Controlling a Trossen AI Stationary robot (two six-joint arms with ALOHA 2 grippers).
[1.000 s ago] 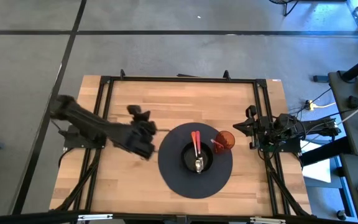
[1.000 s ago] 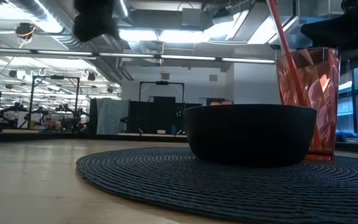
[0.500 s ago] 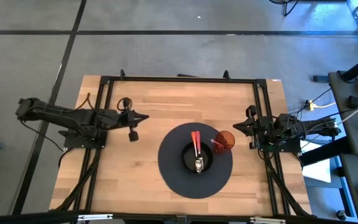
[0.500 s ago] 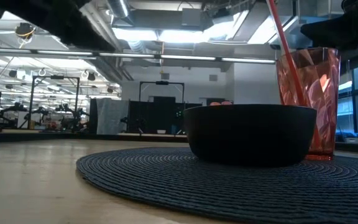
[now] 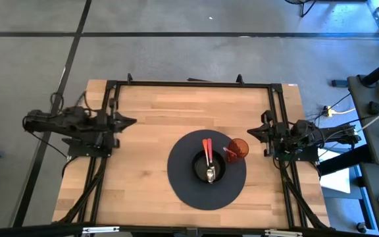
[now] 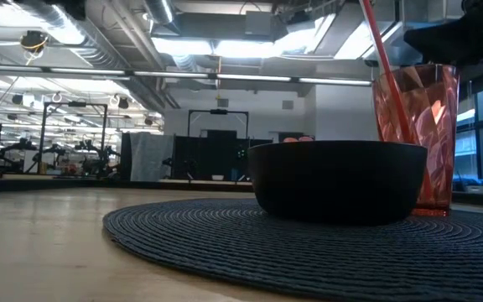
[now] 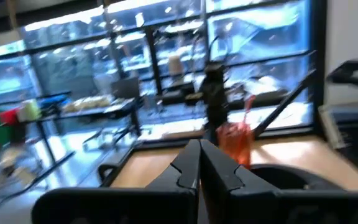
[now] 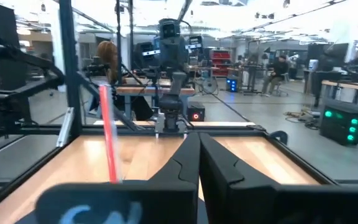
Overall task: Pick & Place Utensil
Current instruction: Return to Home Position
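Observation:
Two utensils lie in the black bowl (image 5: 209, 166). Their silver heads point toward the table's near edge, and their orange and red handles lean over the far rim. In the low view only orange tips (image 6: 297, 139) show above the bowl (image 6: 338, 180). My left gripper (image 5: 130, 121) is shut and touches nothing. It is drawn back at the table's left side, far from the bowl. In its wrist view the fingers (image 7: 199, 158) are closed. My right gripper (image 5: 251, 133) waits, shut, at the right side, as its wrist view (image 8: 197, 149) also shows.
The bowl stands on a dark round woven placemat (image 5: 183, 181) (image 6: 225, 239). A red faceted cup (image 5: 238, 149) (image 6: 418, 134) with a red straw (image 6: 377, 46) stands on the mat, right of the bowl. Black frame rails (image 5: 110, 105) run along the table's edges. Bare wood (image 5: 143, 164) lies left of the mat.
My left arm has pulled back from beside the placemat toward the table's left edge and folded in there, leaving the low view. The utensils, the bowl and the cup have stayed where they were.

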